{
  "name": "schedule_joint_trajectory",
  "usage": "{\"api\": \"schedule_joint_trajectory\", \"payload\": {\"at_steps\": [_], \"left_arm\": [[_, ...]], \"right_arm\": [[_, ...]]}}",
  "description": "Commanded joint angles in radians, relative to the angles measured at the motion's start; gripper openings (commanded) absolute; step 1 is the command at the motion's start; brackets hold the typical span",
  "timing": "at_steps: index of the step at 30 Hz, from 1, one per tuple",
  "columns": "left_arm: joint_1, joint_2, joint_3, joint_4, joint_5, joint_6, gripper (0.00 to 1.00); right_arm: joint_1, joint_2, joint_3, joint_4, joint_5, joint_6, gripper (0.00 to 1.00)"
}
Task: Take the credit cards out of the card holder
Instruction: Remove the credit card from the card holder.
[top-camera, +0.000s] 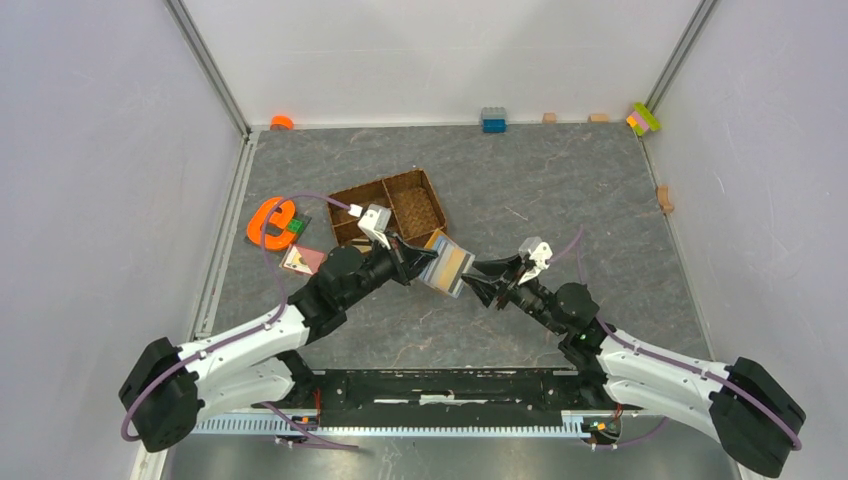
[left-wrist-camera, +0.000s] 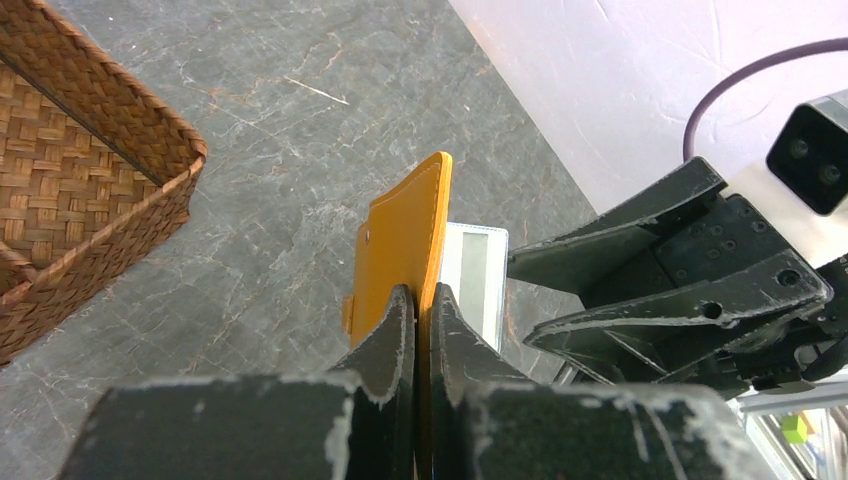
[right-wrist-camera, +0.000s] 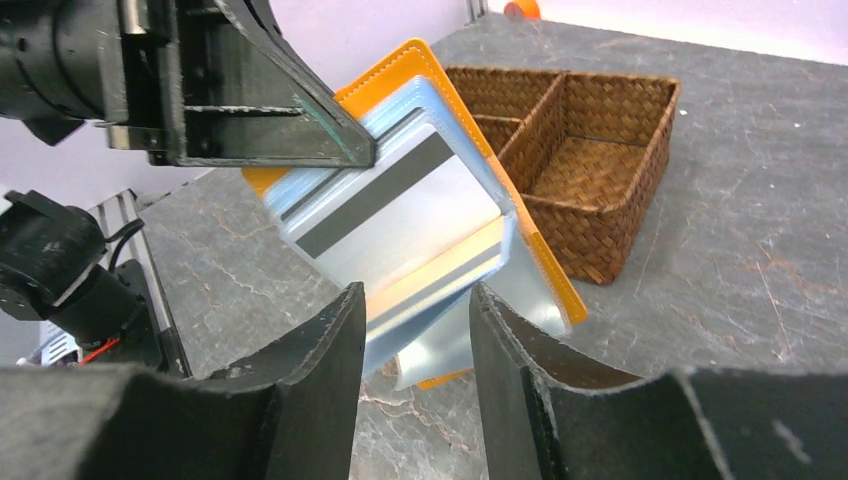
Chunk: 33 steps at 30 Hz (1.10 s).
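The left gripper (left-wrist-camera: 422, 300) is clenched on one edge of the card holder (left-wrist-camera: 400, 235), a thin orange-tan wallet with stitched borders, held open above the grey marbled surface (left-wrist-camera: 280, 150) near the woven tray (left-wrist-camera: 120, 85). Its pale blue slots fan out the credit cards (right-wrist-camera: 400, 215). These are smooth, stiff, light rectangles, likely slick and best pinched flat at an exposed corner. The right gripper (right-wrist-camera: 417, 300) is released, its black fingers apart just short of the cards' lower corner.

Left claw (left-wrist-camera: 421, 305) covers card holder's (left-wrist-camera: 405, 240) left edge.
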Motion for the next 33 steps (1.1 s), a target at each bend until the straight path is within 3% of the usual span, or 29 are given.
{"api": "schedule_joint_trajectory", "payload": {"at_steps": [1,14,18,21,23,30,33], "left_arm": [[0.032,-0.023,-0.01,0.117,0.065,-0.066,0.02],[0.062,-0.02,-0.028,0.172,0.132,-0.106,0.02],[0.067,-0.013,-0.025,0.176,0.149,-0.113,0.02],[0.069,0.006,-0.016,0.182,0.178,-0.117,0.02],[0.069,0.016,-0.013,0.192,0.195,-0.121,0.02],[0.069,0.045,-0.003,0.201,0.227,-0.124,0.02],[0.069,0.062,0.001,0.202,0.225,-0.12,0.02]], "right_arm": [[-0.004,0.008,0.003,0.1,-0.08,-0.002,0.49],[-0.004,0.054,0.025,0.113,-0.152,0.006,0.55],[-0.004,0.064,0.03,0.142,-0.247,-0.008,0.7],[-0.003,0.081,0.042,0.123,-0.228,0.001,0.73],[-0.005,0.086,0.047,0.104,-0.201,0.0,0.65],[-0.005,0.084,0.059,0.047,-0.113,0.011,0.2],[-0.006,0.073,0.055,0.025,-0.066,0.024,0.1]]}}
